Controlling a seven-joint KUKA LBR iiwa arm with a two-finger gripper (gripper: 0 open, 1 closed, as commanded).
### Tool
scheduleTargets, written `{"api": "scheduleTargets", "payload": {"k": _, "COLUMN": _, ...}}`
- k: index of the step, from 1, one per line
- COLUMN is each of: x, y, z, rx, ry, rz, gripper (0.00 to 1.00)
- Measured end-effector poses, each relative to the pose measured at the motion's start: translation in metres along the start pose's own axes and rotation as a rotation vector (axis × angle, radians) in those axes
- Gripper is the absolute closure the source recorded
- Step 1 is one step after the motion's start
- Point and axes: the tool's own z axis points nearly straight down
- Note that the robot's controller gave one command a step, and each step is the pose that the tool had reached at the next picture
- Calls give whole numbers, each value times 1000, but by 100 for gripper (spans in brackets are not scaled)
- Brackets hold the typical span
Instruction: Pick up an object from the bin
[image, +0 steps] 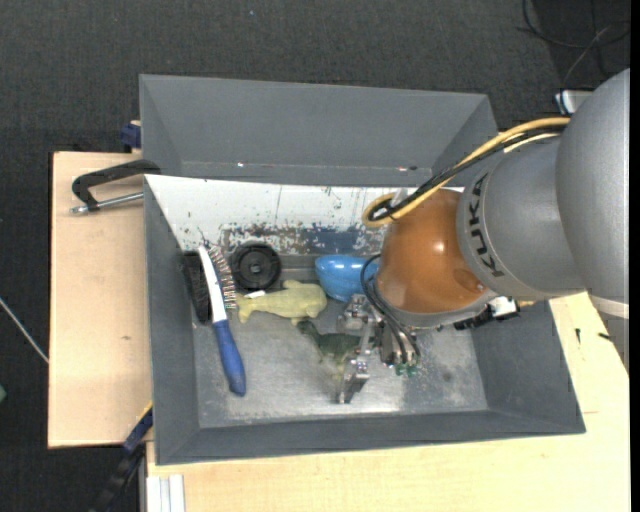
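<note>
Pale wood borders the grey metal bin (300, 130) on the left, right and front, and the arm comes in from the right under its orange wrist cover. The end effector (357, 368) hangs low over the middle of the bin floor, near the front wall. I cannot tell whether it is spread or pressed together, and nothing can be seen pinched in it.

The closest piece is a small dark green thing (333, 346), perhaps a toy figure, lying just to its left and probably touching it. Its long axis is too unclear to call. A pale yellow toy (285, 300) and a blue rounded object (338, 272) lie further back, and a blue-handled brush (228, 350) is well apart to the left. Taking the green piece would probably call for only a slight shift left.
</note>
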Motion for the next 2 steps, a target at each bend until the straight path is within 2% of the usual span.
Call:
{"api": "scheduleTargets", "payload": {"k": 1, "x": -6, "y": 0, "z": -7, "rx": -2, "ry": -22, "rz": 2, "gripper": 100}}
{"api": "scheduleTargets", "payload": {"k": 2, "x": -14, "y": 23, "z": -170, "rx": -3, "ry": -20, "rz": -4, "gripper": 100}}
